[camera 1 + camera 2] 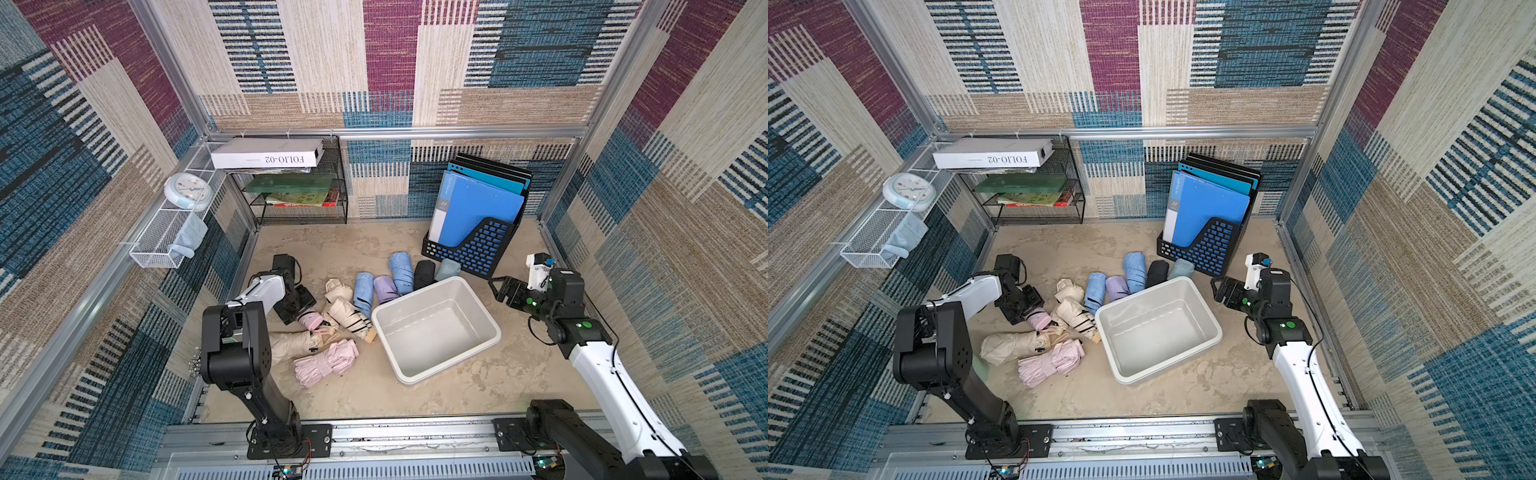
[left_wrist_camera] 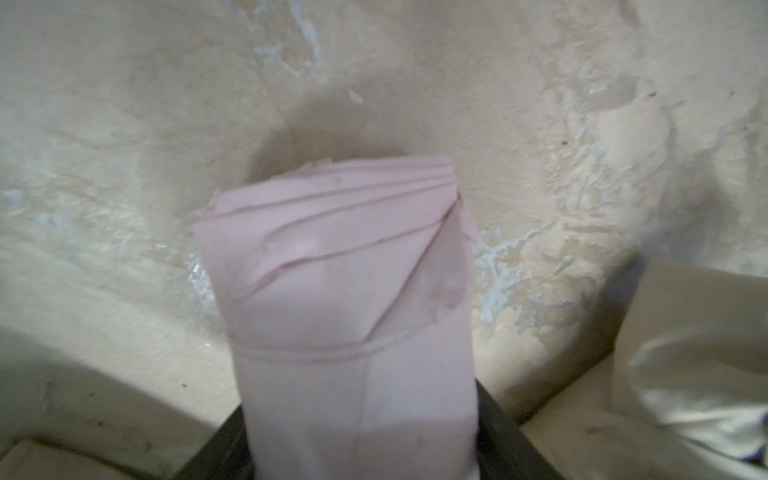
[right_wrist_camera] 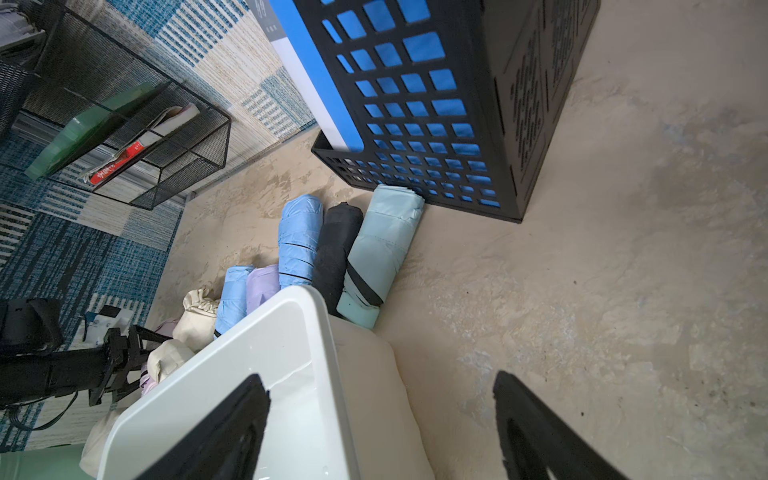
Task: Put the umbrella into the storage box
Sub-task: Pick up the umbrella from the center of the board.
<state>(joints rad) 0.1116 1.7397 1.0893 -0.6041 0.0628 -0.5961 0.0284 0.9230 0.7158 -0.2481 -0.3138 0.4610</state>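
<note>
1. One pink umbrella (image 2: 345,291) lies on tabletop (image 2: 124,124), left of box (image 1: 432,328).
2. Left gripper (image 1: 300,309) jaws flank it; clamped or not, can't tell.
3. Right gripper (image 3: 378,386) spread wide, empty, beside box.

The storage box (image 1: 432,336) sits angled mid-table with folded umbrellas crowding its left and far sides. Along the far edge there's a blue umbrella (image 1: 363,295), a lilac umbrella (image 1: 385,289), a longer blue umbrella (image 1: 401,272), a black umbrella (image 1: 424,274) and a pale teal umbrella (image 1: 448,269). Cream umbrellas (image 1: 349,318) and a loose pink bundle (image 1: 326,361) lie further left. The left gripper (image 1: 301,309) is down over one end of a small pink umbrella (image 1: 312,321), can't tell how tight. The right gripper (image 1: 496,291) hangs just right of the box, jaws apart.
</note>
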